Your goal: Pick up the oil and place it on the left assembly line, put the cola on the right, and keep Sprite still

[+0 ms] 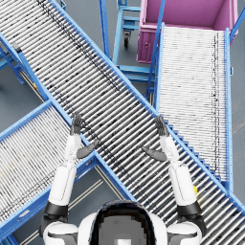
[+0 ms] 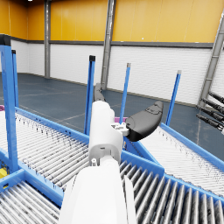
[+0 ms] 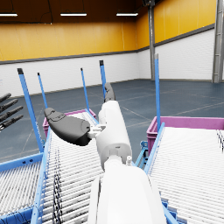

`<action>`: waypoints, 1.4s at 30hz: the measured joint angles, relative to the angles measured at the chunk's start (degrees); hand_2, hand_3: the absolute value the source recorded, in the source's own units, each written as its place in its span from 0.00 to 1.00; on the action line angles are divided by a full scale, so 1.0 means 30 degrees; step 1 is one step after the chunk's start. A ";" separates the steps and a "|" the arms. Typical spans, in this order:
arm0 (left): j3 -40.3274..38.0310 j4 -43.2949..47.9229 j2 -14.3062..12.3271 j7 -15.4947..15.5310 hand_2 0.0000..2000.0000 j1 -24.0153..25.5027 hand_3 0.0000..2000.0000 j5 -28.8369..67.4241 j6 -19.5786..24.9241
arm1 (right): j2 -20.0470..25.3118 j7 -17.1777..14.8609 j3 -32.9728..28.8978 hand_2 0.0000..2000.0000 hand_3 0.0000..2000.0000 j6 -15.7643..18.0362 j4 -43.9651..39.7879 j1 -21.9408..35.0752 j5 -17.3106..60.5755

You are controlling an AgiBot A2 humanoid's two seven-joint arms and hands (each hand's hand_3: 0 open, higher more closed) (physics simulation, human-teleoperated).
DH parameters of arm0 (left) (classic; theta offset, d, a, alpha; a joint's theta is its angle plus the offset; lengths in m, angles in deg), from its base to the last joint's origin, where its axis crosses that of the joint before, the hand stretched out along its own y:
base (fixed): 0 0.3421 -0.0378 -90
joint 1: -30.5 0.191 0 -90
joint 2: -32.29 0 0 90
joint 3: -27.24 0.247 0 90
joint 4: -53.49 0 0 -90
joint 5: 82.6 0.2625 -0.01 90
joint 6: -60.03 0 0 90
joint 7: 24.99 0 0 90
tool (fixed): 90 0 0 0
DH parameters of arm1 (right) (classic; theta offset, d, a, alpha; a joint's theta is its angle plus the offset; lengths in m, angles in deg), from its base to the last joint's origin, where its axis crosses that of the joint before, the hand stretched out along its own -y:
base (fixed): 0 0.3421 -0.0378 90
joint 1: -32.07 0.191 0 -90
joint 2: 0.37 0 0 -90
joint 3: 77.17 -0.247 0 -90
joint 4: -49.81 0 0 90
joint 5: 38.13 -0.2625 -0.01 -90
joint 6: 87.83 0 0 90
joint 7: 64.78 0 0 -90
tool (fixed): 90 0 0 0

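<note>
No cola or Sprite in any view, but something yellow, likely the oil, is partly visible beside the right forearm, so bearing: ahead and to the right, and nearer arm: right. Left robot hand and right robot hand are both empty, fingers apart, over the centre conveyor.

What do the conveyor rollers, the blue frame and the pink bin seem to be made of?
Conveyor rollers: likely bare metal, steel or aluminium, because they are pale grey with a dull sheen.
Blue frame: probably painted metal, because the straight bars have an even, saturated colour.
Pink bin: probably plastic, because its walls are a uniform matte magenta, though the rendered look leaves this open.
</note>
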 measured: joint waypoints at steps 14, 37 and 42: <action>-0.0924 0.0555 -0.0752 0.1788 0.00 -0.0553 0.00 -0.0002 0.1792 | 0.0820 0.1793 -0.0551 0.00 0.00 -0.1773 0.0635 0.0617 -0.0002; -0.5411 0.2164 -0.1838 0.1921 0.00 -0.3209 0.00 0.9232 0.1926 | 0.2148 0.1928 -0.4250 0.00 0.00 -0.1905 0.2347 0.2272 0.7527; -0.6005 0.2508 -0.1879 0.1921 0.00 -0.3316 0.00 0.9692 0.1926 | 0.2239 0.1928 -0.4972 0.00 0.00 -0.1905 0.2605 0.2347 0.7986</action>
